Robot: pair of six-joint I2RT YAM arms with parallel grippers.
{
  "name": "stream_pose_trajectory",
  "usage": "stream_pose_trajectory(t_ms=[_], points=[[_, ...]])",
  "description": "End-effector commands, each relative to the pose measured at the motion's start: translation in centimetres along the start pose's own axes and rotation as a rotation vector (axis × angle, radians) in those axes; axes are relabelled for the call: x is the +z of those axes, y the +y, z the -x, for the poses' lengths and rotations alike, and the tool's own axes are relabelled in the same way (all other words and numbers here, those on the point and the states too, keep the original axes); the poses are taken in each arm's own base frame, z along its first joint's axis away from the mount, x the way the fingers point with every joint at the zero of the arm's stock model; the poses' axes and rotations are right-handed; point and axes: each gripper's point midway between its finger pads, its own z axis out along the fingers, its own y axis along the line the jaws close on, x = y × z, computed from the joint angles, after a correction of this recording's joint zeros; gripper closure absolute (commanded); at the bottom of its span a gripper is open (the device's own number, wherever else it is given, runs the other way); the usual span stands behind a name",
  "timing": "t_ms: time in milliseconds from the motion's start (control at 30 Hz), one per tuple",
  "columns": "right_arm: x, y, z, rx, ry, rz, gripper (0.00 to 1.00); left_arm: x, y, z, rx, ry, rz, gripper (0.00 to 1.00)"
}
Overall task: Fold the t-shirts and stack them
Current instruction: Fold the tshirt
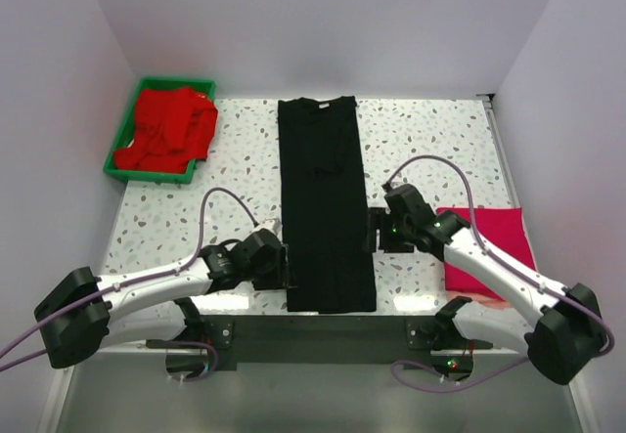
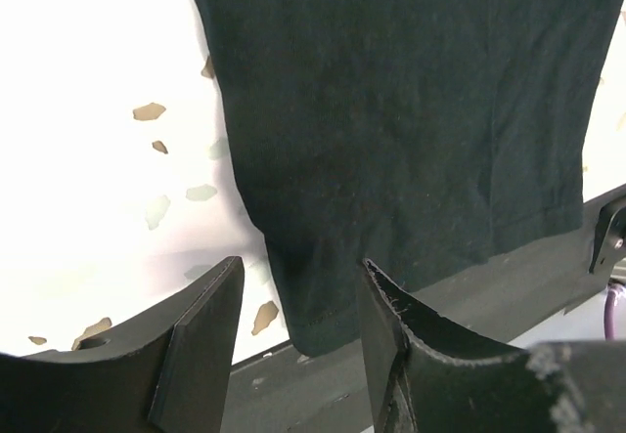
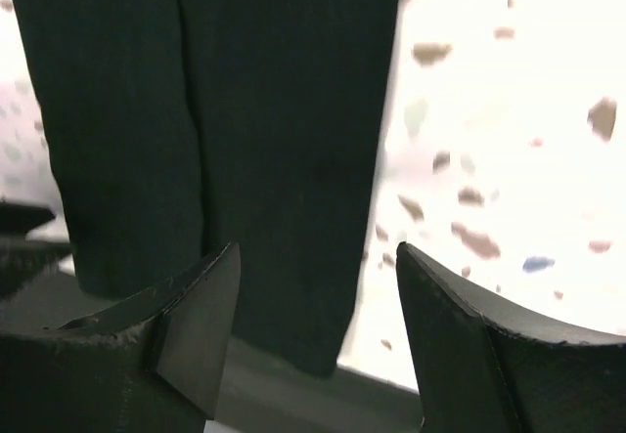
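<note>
Left pincer (image 1: 285, 262) stands half open, gripping nothing, just left of the black shirt (image 1: 326, 208), at its long edge near the near corner. Right pincer (image 1: 373, 230) is likewise spread and empty, just beside the opposite edge. We note the shirt lies as a narrow strip between the two, its hem reaching the table's (image 1: 440, 140) near edge. A pink shirt (image 1: 494, 242) lies right of the right pincer. Red shirts (image 1: 166, 130) sit in a green tray (image 1: 119, 159), well ahead-left of the left pincer, with speckled tabletop between.
</note>
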Motion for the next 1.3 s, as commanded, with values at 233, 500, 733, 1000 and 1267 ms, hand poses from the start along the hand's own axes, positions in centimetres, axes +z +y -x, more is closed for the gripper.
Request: stream_pose_trajectory(t_ms=[233,500,733,1000,1267], points=[[-1.7,-1.0,-7.2,0.034,0.18,0.078,0.38,0.4,0.1,-2.2,0.015,0.099,-0.013,0.54],[-0.5,-0.9,-11.1,0.011,0.312,0.11,0.39,0.4,-0.1,-3.1,0.011,0.138,-0.006,0.58],[-0.1,-0.5,-13.2,-0.028,0.376,0.103,0.41,0.6,-0.6,-4.1,0.003,0.166,-0.023,0.59],[-0.2,-0.5,-14.2,-0.019,0.431,0.11,0.46,0.6,-0.2,-5.1,-0.009,0.193,-0.022,0.86],[0.4,0.3,-15.7,0.024,0.493,0.171,0.56,0.1,0.3,-5.7,-0.033,0.203,-0.03,1.0]])
